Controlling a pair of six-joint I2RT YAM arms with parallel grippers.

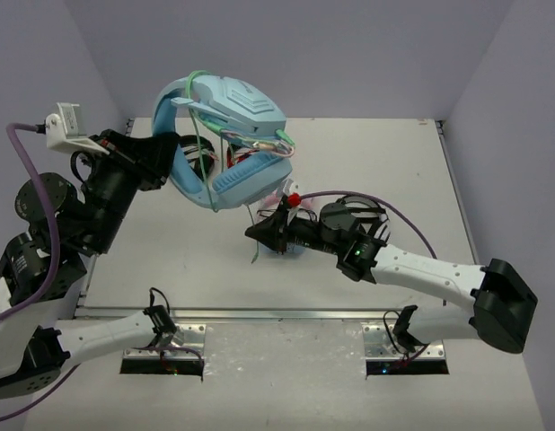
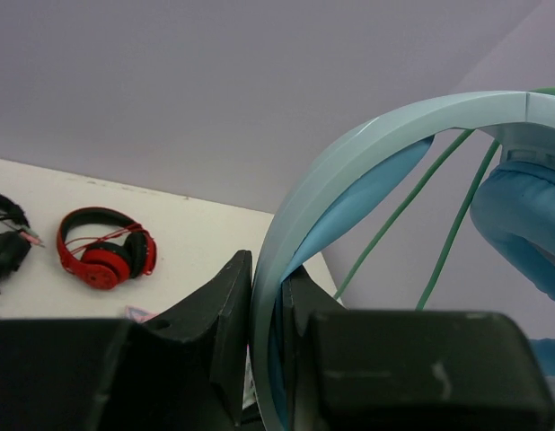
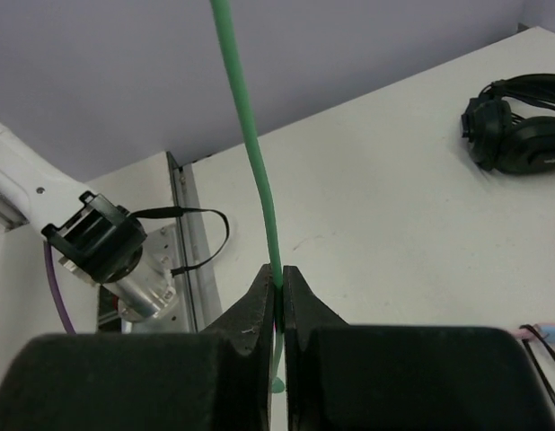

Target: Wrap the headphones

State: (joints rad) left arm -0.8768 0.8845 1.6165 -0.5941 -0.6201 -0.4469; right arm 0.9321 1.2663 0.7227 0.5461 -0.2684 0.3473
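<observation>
While left tool (image 2: 264, 296) pinches blue headphones (image 1: 246, 103) by band (image 2: 367, 142), held high, right tool (image 3: 277, 278) pinches thin green cable (image 3: 251, 153) tight above white surface (image 3: 394, 206).

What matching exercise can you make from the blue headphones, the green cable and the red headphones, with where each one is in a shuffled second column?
Things:
1. light-blue headphones
2. green cable
3. red headphones

Places:
A. pinched between the fingers of the right gripper
B. lying on the table, with no gripper on it
C. held up off the table, headband clamped in the left gripper

Pairs: 1-C, 2-A, 3-B
</observation>
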